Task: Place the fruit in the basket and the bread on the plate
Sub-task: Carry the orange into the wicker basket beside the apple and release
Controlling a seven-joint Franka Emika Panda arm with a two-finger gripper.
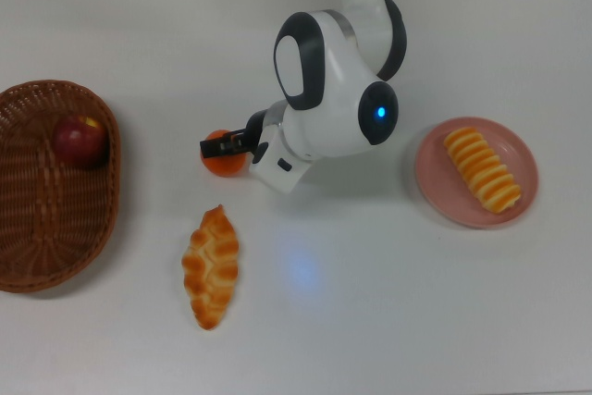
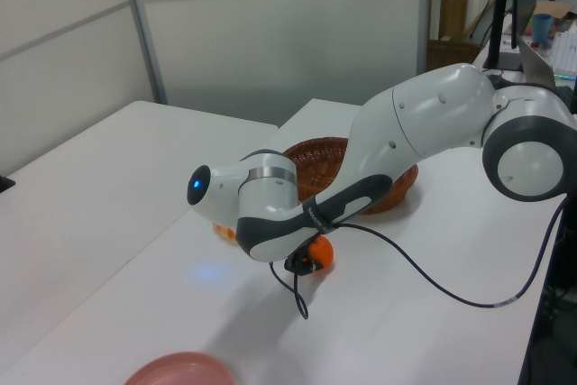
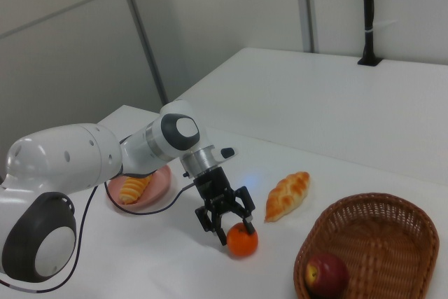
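Note:
The orange mandarin (image 1: 220, 162) (image 3: 241, 240) lies mid-table. My gripper (image 1: 222, 145) (image 3: 229, 226) is right over it, open, its fingers spread on either side of the fruit's top. The dark red apple (image 1: 79, 141) (image 3: 325, 273) sits inside the wicker basket (image 1: 109, 191) (image 3: 392, 215) at the top view's left. The braided bread (image 1: 211, 265) (image 3: 287, 194) lies on the table in front of the mandarin. The ridged bread (image 1: 481, 169) (image 3: 133, 187) rests on the pink plate (image 1: 433, 182) (image 3: 159, 188) at the top view's right. In the left view the arm hides part of the mandarin (image 2: 322, 250).
My white arm (image 1: 333, 99) reaches over the table's middle from the far edge, with a black cable (image 2: 406, 268) trailing from it. The table top (image 1: 370, 321) is plain white.

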